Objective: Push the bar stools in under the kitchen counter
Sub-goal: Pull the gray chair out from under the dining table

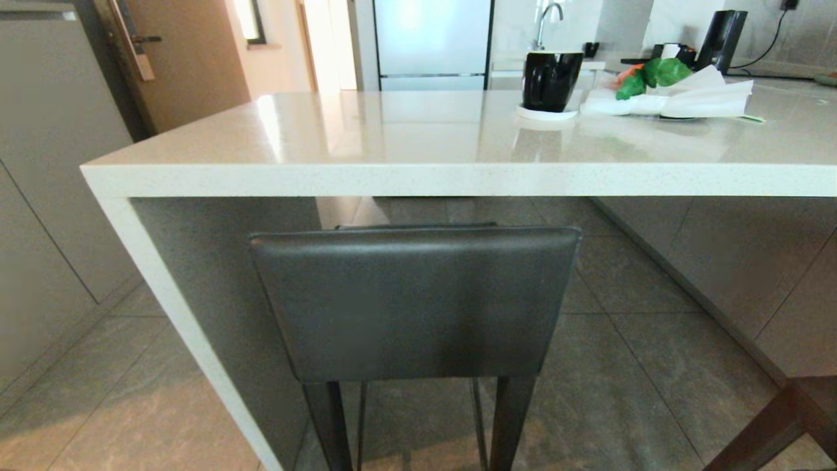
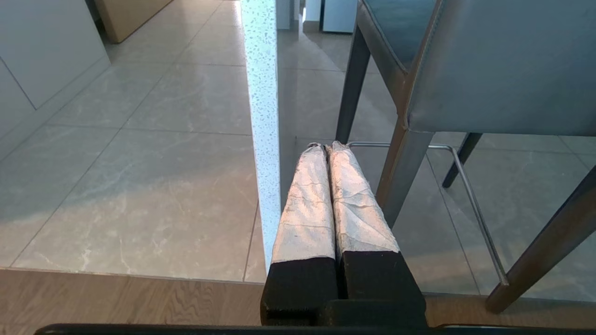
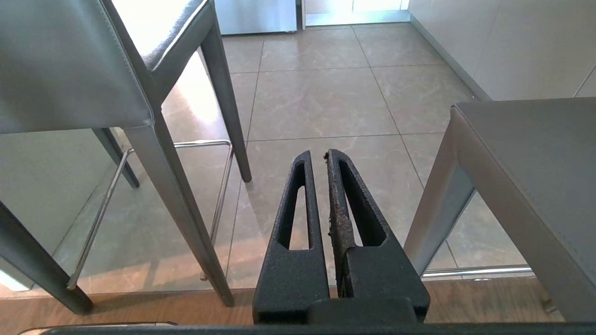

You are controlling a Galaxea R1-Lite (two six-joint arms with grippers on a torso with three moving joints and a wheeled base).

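Pincers: left pincer (image 2: pixel 325 148) is closed, fingers pressed together on nothing, low beside the counter's white side panel (image 2: pixel 262 116); right pincer (image 3: pixel 316 157) has its fingers nearly together, also empty, low between the two stools. Neither touches a stool.
Kitchen counter (image 1: pixel 418 171): glossy white slab straight ahead, open space beneath it.
Near bar stool (image 1: pixel 415 301): backrest faces the robot, centred under the counter edge but standing out from it; seat already mostly under the counter.
Second bar stool (image 3: pixel 531 153): to the robot's right, only its corner showing in the head view.
Step in hand: likely the approach before the first push.
Doing it well: press squarely on the backrest's middle so the stool slides straight, keeping its legs off the side panel.
Small items: black mug (image 1: pixel 551 80) and napkins (image 1: pixel 686 98) on top, undisturbed if pushing stays gentle.
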